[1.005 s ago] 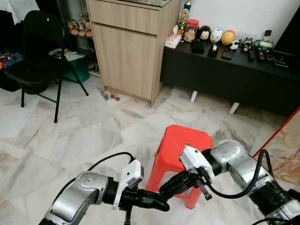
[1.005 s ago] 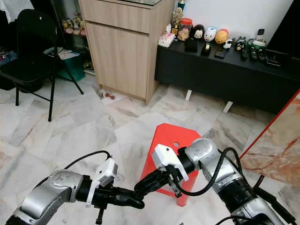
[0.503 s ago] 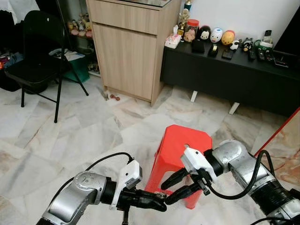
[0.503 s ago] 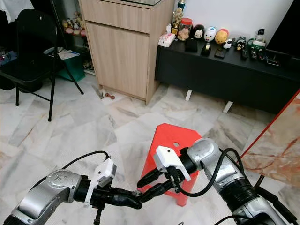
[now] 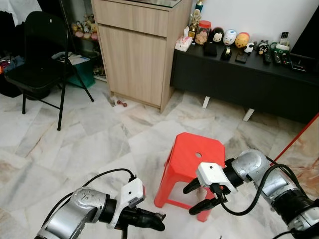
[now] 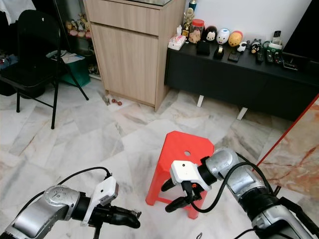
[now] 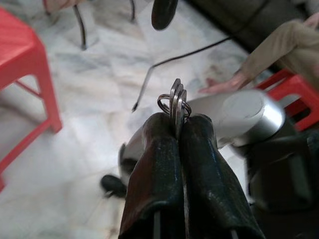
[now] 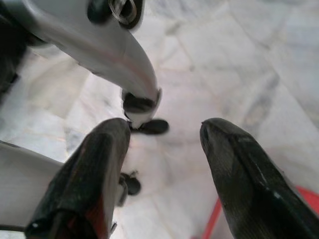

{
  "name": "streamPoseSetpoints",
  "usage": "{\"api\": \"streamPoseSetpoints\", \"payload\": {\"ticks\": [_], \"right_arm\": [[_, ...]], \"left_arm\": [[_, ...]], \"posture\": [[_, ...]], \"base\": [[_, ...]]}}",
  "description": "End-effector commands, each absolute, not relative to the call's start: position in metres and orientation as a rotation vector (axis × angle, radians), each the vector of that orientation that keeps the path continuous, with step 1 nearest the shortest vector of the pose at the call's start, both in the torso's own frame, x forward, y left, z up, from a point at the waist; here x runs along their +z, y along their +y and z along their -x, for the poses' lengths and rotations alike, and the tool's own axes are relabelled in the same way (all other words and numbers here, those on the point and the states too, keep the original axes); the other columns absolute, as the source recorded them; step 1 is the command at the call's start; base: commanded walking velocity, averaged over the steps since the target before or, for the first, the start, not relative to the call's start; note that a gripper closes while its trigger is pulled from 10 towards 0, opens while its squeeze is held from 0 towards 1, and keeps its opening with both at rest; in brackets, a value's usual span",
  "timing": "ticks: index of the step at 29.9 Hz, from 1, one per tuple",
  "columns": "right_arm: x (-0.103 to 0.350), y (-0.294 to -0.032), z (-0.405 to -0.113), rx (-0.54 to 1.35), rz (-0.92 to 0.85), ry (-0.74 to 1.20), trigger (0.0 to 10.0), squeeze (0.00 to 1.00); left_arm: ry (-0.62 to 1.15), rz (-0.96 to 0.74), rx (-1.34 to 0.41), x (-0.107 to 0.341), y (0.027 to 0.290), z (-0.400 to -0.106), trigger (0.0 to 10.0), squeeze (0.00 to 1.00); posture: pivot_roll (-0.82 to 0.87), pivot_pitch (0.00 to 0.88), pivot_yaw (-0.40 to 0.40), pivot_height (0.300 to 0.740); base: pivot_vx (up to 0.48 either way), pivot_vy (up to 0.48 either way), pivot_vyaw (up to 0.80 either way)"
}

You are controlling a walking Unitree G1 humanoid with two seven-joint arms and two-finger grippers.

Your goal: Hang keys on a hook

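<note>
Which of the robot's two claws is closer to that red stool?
The right. The right gripper hangs open just in front of the red stool, level with its legs. The left gripper, jaws shut on the keys, sits lower and off to the stool's left, above the floor.

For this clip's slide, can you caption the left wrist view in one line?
Left gripper shut on a ring of keys above marble floor, beside a red stool.

Both silver arms reach forward low, elbows bent. The left gripper (image 5: 158, 222) has its black fingers (image 7: 172, 164) pressed tight together, pointing toward the right arm. The right gripper (image 5: 196, 198) sits apart from it, fingers (image 8: 239, 169) spread wide, angled inward.
</note>
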State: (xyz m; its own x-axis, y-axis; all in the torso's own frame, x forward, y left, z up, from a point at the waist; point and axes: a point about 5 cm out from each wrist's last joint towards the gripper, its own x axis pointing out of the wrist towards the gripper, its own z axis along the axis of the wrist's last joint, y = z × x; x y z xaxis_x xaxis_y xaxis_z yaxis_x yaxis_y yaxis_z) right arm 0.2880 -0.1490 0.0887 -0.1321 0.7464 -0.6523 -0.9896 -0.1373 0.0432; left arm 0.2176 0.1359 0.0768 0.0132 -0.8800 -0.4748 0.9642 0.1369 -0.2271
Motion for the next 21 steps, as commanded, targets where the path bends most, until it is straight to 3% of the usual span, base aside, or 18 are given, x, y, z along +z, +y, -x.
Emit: {"api": "streamPoseSetpoints", "payload": {"ticks": [1,2,3,4,5,7,13,15,17,21], "right_arm": [[0.076,-0.151,-0.286,1.593,0.573,0.596,10.0,0.0],[0.072,-0.152,-0.285,1.572,0.559,0.598,10.0,0.0],[0.07,-0.152,-0.285,1.558,0.55,0.599,10.0,0.0],[0.063,-0.153,-0.285,1.502,0.529,0.607,10.0,0.0],[0.056,-0.154,-0.285,1.441,0.507,0.617,10.0,0.0],[0.038,-0.157,-0.283,1.311,0.458,0.655,10.0,0.0],[0.004,-0.164,-0.273,1.055,0.373,0.769,10.0,0.0],[-0.017,-0.17,-0.263,0.88,0.332,0.846,10.0,0.0],[-0.044,-0.177,-0.239,0.652,0.252,0.953,10.0,0.0],[-0.058,-0.183,-0.224,0.484,0.222,1.008,10.0,0.0]], "left_arm": [[0.609,-0.245,-1.353,0.067,0.147,-0.222,0.0,0.0],[0.611,-0.264,-1.313,0.064,0.15,-0.225,0.7,0.0],[0.611,-0.276,-1.29,0.063,0.152,-0.226,0.7,0.0],[0.622,-0.306,-1.212,0.057,0.157,-0.232,8.5,0.0],[0.625,-0.35,-1.133,0.05,0.163,-0.237,10.0,0.0],[0.686,-0.389,-0.96,0.034,0.177,-0.245,10.0,0.0],[0.818,-0.386,-0.768,0.002,0.195,-0.24,10.0,0.0],[0.973,-0.49,-0.694,-0.026,0.21,-0.224,10.0,0.0],[1.198,-0.584,-0.685,-0.063,0.226,-0.18,10.0,0.0],[1.323,-0.653,-0.671,-0.082,0.236,-0.145,10.0,0.0]], "posture": [[0.07,0.055,-0.099,0.74],[0.07,0.053,-0.098,0.74],[0.07,0.053,-0.098,0.74],[0.07,0.052,-0.096,0.74],[0.07,0.05,-0.096,0.74],[0.07,0.042,-0.093,0.74],[0.07,0.026,-0.087,0.74],[0.08,0.02,-0.083,0.74],[0.08,0.014,-0.083,0.74],[0.07,0.018,-0.081,0.74]], "base": [[0.0,0.0,0.0],[0.0,0.0,0.0],[0.0,0.0,0.0],[0.0,0.0,0.0],[0.0,0.0,0.0],[0.0,0.0,0.0],[0.0,0.0,0.0],[0.0,0.0,0.0],[0.0,0.0,0.0],[0.0,0.0,0.0]]}}
